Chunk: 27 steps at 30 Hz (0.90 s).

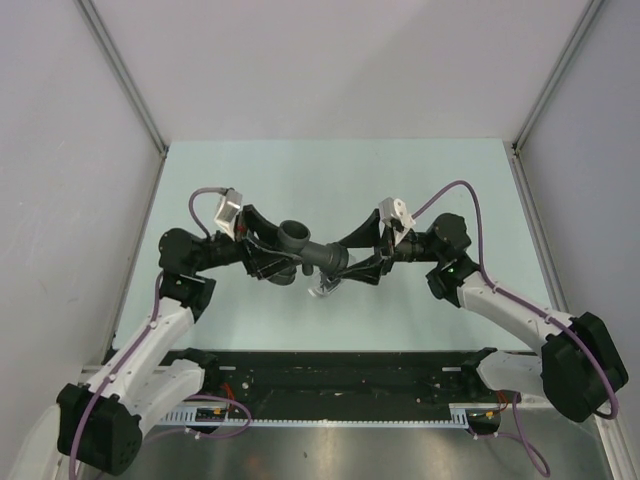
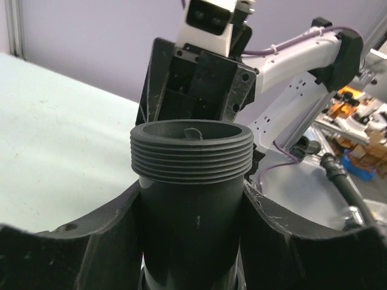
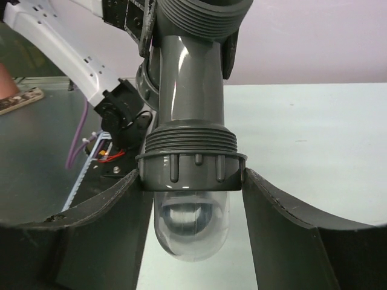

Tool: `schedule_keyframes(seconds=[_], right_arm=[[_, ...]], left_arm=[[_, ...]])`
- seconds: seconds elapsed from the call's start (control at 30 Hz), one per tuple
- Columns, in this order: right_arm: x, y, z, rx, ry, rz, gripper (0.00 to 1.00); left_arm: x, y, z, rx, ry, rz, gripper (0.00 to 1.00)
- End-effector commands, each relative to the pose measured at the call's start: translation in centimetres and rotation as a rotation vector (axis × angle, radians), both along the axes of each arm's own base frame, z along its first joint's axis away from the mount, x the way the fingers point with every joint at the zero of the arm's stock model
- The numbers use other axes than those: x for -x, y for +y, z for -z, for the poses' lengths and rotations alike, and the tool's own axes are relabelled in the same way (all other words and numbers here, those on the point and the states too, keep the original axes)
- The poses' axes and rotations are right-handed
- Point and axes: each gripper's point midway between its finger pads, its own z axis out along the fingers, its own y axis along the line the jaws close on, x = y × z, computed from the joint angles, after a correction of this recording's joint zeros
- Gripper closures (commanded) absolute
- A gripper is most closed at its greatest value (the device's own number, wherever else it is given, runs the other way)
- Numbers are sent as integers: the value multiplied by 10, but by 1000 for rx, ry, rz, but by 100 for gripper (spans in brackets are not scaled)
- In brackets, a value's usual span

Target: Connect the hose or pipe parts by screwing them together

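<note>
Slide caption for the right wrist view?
Right tool clamps the ribbed collar of the grey pipe; left tool holds its far threaded end.

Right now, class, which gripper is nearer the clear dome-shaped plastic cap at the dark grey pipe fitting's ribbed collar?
Right. The right gripper clamps the ribbed collar beside the dome-shaped cap; the left gripper holds the dark grey pipe fitting near its far threaded end.

The dark grey pipe fitting (image 1: 318, 256) hangs over the middle of the table (image 1: 430, 190), wide threaded mouth (image 2: 190, 151) bare, ribbed collar (image 3: 193, 169) on the other threads (clear dome (image 3: 192, 232) poking out).
</note>
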Motion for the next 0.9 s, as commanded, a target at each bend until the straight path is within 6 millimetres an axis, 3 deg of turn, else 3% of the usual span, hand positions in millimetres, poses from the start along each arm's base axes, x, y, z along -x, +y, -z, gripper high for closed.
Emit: schedule_keyframes(seconds=[0.0,0.33,0.57,0.87], right_arm=[[9,2,-52,-142,-133,-33,100],[18,-8,-45,-107,-85,-134,100],[17,-10,-35,-71,32,-169,100],[24,-12,-41,-54,157,-224,100]], left_arm=[[44,-12,17,-68,-154,219,100],[45,-16,39,-99,-239,289,100],[39,-17,40,-100,-385,277,100],[33,-19,47,-107,-514,256,100]])
